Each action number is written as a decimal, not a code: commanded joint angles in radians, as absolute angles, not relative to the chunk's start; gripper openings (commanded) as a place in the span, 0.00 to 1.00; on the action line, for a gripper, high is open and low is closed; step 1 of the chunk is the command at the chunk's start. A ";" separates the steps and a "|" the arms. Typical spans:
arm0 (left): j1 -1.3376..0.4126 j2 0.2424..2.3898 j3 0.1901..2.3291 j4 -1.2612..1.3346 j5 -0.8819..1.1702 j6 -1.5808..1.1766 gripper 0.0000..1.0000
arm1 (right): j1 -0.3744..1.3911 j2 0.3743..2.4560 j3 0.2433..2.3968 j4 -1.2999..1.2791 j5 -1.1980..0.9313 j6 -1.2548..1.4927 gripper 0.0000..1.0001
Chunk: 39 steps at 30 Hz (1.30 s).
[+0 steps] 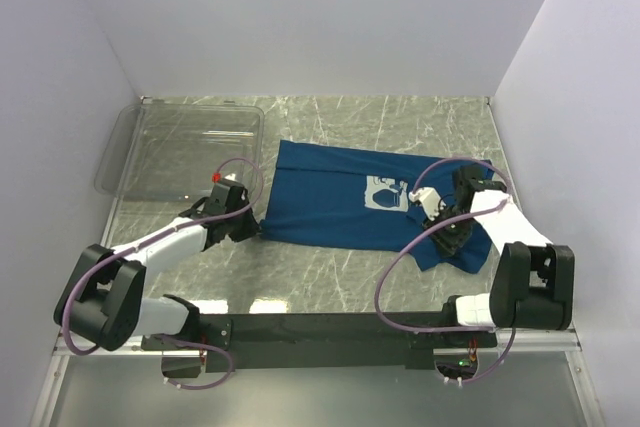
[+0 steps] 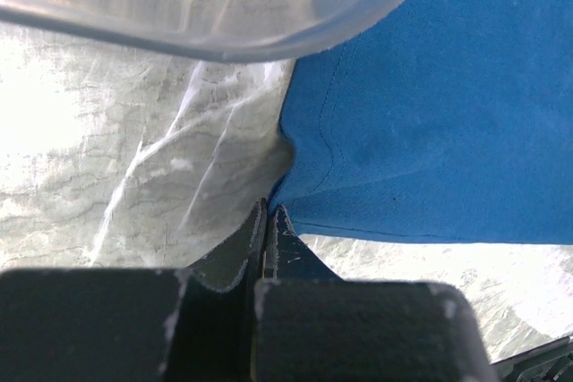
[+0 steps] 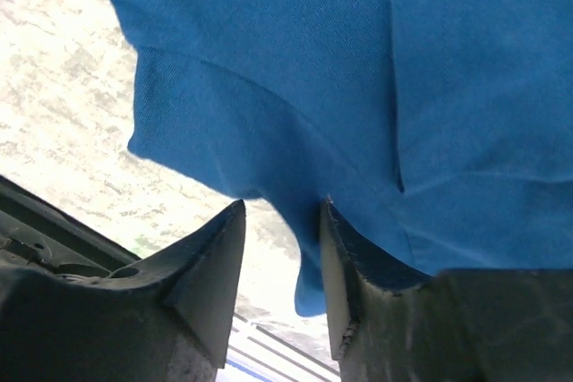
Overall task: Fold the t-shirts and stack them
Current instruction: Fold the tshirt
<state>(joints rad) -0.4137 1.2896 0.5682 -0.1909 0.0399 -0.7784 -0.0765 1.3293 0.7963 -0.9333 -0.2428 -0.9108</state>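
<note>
A dark blue t-shirt [image 1: 330, 202] with a pale square print [image 1: 385, 192] lies spread on the marble table, its hem toward the left. My left gripper [image 1: 252, 228] sits at the shirt's near left corner. In the left wrist view its jaws [image 2: 269, 212] are pressed together on the tip of that corner of the t-shirt [image 2: 430, 114]. My right gripper [image 1: 448, 237] is over the near right sleeve. In the right wrist view it [image 3: 282, 212] stands open, with a fold of the t-shirt [image 3: 358, 69] hanging between the fingers and touching the right one.
A clear plastic bin [image 1: 180, 147] stands at the back left, just beyond the left gripper, and its rim [image 2: 206, 6] fills the top of the left wrist view. White walls close in the table on three sides. A dark rail [image 1: 330, 332] runs along the near edge.
</note>
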 commanded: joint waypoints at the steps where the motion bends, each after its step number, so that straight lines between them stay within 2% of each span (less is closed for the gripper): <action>1: -0.413 1.305 0.601 -0.153 0.037 -0.765 0.00 | -0.046 1.371 0.798 -0.877 -0.216 -0.881 0.45; 7: -0.411 1.335 0.627 -0.150 0.038 -0.755 0.00 | -0.018 1.449 0.845 -0.838 -0.226 -0.821 0.40; 10: -0.407 1.339 0.630 -0.152 0.037 -0.752 0.00 | -0.017 1.482 0.888 -0.856 -0.238 -0.821 0.12; 11: -0.402 1.339 0.630 -0.153 0.037 -0.749 0.00 | -0.017 1.479 0.902 -0.865 -0.244 -0.825 0.00; 15: -0.394 1.341 0.629 -0.153 0.038 -0.746 0.00 | -0.018 1.465 1.041 -0.949 -0.287 -0.865 0.00; 18: -0.390 1.356 0.637 -0.146 0.043 -0.741 0.00 | -0.014 1.547 1.156 -0.951 -0.304 -0.832 0.00; 19: -0.390 1.362 0.644 -0.143 0.049 -0.741 0.00 | -0.012 1.578 1.184 -0.943 -0.290 -0.780 0.00; 20: -0.388 1.376 0.649 -0.141 0.051 -0.739 0.00 | -0.009 1.609 1.210 -0.915 -0.272 -0.744 0.07; 21: -0.388 1.384 0.653 -0.140 0.054 -0.738 0.00 | -0.005 1.640 1.251 -0.891 -0.238 -0.700 0.15; 22: -0.388 1.391 0.664 -0.137 0.055 -0.735 0.00 | 0.024 1.693 1.270 -0.875 -0.203 -0.617 0.30; 24: -0.388 1.405 0.678 -0.133 0.055 -0.733 0.00 | 0.041 1.720 1.287 -0.821 -0.112 -0.554 0.34; 28: -0.388 1.417 0.696 -0.130 0.055 -0.732 0.00 | 0.052 1.611 1.241 -0.718 -0.035 -0.480 0.47; 32: -0.388 1.427 0.701 -0.121 0.060 -0.736 0.00 | 0.051 1.487 1.212 -0.805 -0.173 -0.606 0.50; 34: -0.388 1.428 0.699 -0.120 0.061 -0.739 0.00 | 0.049 1.433 1.178 -0.911 -0.265 -0.699 0.47; 39: -0.387 1.427 0.693 -0.114 0.071 -0.741 0.00 | 0.038 1.384 1.011 -0.970 -0.209 -0.713 0.45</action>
